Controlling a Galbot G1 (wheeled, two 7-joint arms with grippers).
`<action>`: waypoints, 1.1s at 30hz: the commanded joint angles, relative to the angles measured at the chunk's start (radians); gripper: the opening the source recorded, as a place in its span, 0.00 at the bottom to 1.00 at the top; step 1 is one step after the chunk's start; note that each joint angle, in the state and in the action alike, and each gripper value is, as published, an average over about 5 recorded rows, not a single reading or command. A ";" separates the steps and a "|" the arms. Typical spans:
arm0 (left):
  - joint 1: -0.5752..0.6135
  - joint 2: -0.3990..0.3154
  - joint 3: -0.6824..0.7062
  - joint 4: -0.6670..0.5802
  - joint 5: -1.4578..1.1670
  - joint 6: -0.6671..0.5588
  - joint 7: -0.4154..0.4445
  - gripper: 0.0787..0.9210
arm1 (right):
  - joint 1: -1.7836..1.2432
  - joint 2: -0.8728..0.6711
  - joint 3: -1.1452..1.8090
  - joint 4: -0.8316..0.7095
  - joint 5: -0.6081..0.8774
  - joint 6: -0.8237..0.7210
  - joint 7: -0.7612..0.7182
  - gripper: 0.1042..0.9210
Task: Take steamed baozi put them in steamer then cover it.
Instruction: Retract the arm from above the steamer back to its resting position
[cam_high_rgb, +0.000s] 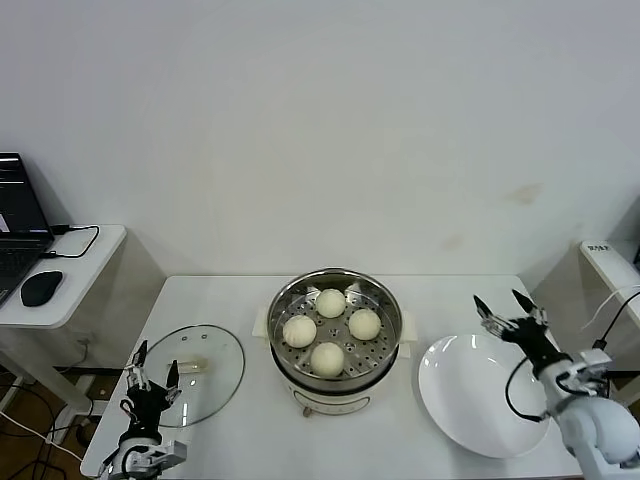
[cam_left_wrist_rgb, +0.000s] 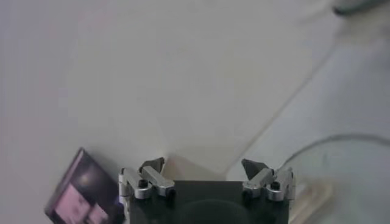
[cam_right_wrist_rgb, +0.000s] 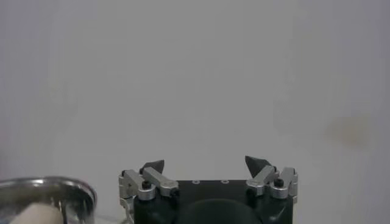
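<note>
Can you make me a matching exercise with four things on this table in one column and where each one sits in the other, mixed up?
Things:
1. baozi
2. glass lid
3. white plate
4. left pincer

Places:
A. flat on the table, left of the steamer
B. empty, right of the steamer
C. on the perforated tray inside the steamer
D. open, at the lid's near left edge

Pairs: 1-C, 2-A, 3-B, 4-D
</note>
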 joint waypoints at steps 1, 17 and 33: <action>-0.015 0.044 0.026 0.112 0.341 0.011 -0.012 0.88 | -0.178 0.066 0.128 0.023 0.035 0.035 0.008 0.88; -0.106 0.078 0.028 0.174 0.336 0.054 0.113 0.88 | -0.173 0.084 0.117 0.005 0.018 0.043 -0.005 0.88; -0.168 0.071 0.043 0.213 0.321 0.055 0.114 0.88 | -0.191 0.089 0.128 0.000 0.000 0.052 -0.009 0.88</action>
